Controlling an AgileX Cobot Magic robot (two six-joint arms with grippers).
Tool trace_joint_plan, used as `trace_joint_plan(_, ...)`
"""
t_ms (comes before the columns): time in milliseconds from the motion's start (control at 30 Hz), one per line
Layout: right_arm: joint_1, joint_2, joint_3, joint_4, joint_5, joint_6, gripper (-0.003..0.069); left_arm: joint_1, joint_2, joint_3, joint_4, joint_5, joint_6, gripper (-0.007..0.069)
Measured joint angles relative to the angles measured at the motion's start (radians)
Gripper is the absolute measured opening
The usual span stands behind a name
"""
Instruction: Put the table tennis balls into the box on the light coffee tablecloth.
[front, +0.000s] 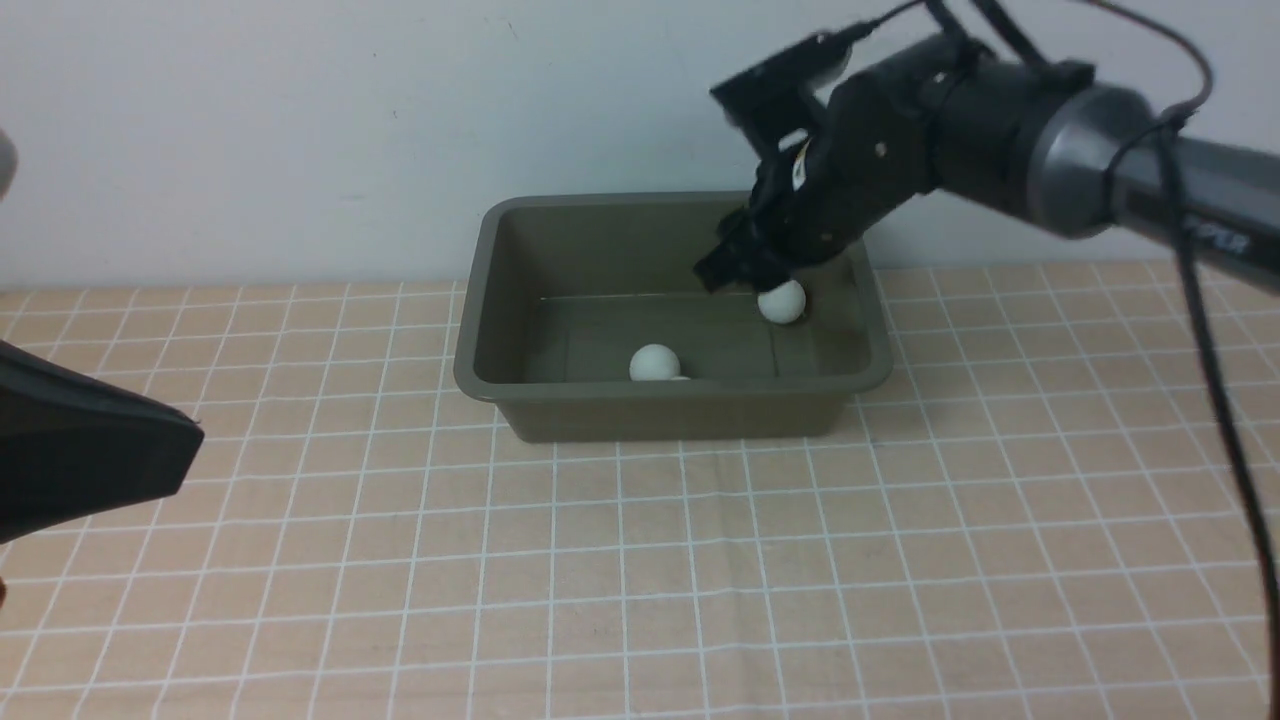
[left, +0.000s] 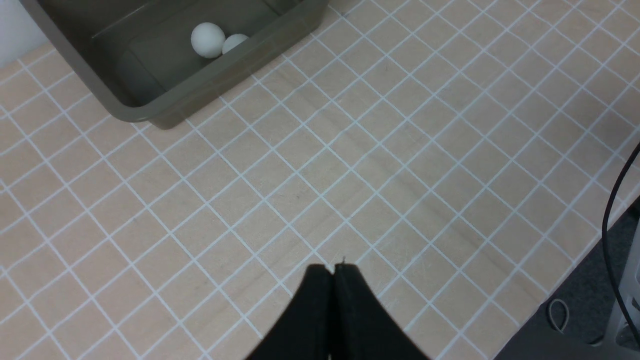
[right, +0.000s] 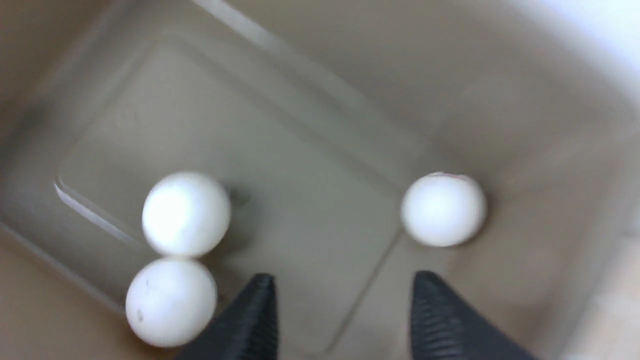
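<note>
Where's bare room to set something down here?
Free: the tablecloth in front of the box, and on either side of it. Crowded: inside the box, two touching balls at its near wall, third ball by the open right gripper.

Box (front: 672, 410) on tablecloth (front: 640, 560), centre-rear. Inside: 2 balls (front: 655, 362) touching by front wall, 3rd ball (front: 781, 301) apart, right.

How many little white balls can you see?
3, all inside the box: two table tennis balls touching by its near wall, a third ball apart, just below the open right gripper. None shows on the tablecloth.
</note>
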Motion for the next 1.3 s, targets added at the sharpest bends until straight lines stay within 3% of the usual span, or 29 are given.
trace_joint_plan(133, 0.000, -0.124, 0.000, -0.095, 0.000, 0.051, 0.0123, 0.000, 0.000, 0.000, 0.019, 0.000, 0.033, -0.0069)
trace_joint_plan(167, 0.000, -0.194, -0.001, -0.148, 0.001, 0.083, 0.0042, 0.000, 0.000, 0.000, 0.036, 0.000, 0.044, -0.0069)
trace_joint_plan(233, 0.000, -0.267, -0.001, -0.195, 0.005, 0.115, 0.0002, 0.000, 0.000, 0.000, 0.058, 0.000, 0.051, -0.0069)
trace_joint_plan(500, 0.000, -0.537, 0.108, -0.246, 0.007, 0.139, -0.0017, 0.000, -0.091, 0.000, 0.091, -0.030, 0.048, -0.0069)
trace_joint_plan(667, 0.000, -0.784, 0.419, -0.303, -0.071, 0.205, -0.0017, 0.000, -0.247, 0.000, 0.157, -0.136, 0.018, -0.0069)
trace_joint_plan(867, 0.000, -0.999, 0.765, -0.377, -0.185, 0.323, -0.0017, 0.000, -0.358, 0.046, 0.230, -0.145, -0.019, -0.0069)
trace_joint_plan(1000, 0.000, -1.154, 1.001, -0.437, -0.257, 0.447, -0.0017, 0.000, -0.435, 0.191, 0.256, -0.195, -0.024, -0.0069)
trace_joint_plan(1100, 0.000, -1.264, 1.132, -0.471, -0.278, 0.522, -0.0017, 0.000, -0.514, 0.353, 0.257, -0.330, -0.026, -0.0069)
trace_joint_plan(1300, 0.000, -1.464, 1.281, -0.482, -0.284, 0.551, -0.0017, 0.000, -0.645, 0.609, 0.213, -0.592, -0.036, -0.0069)
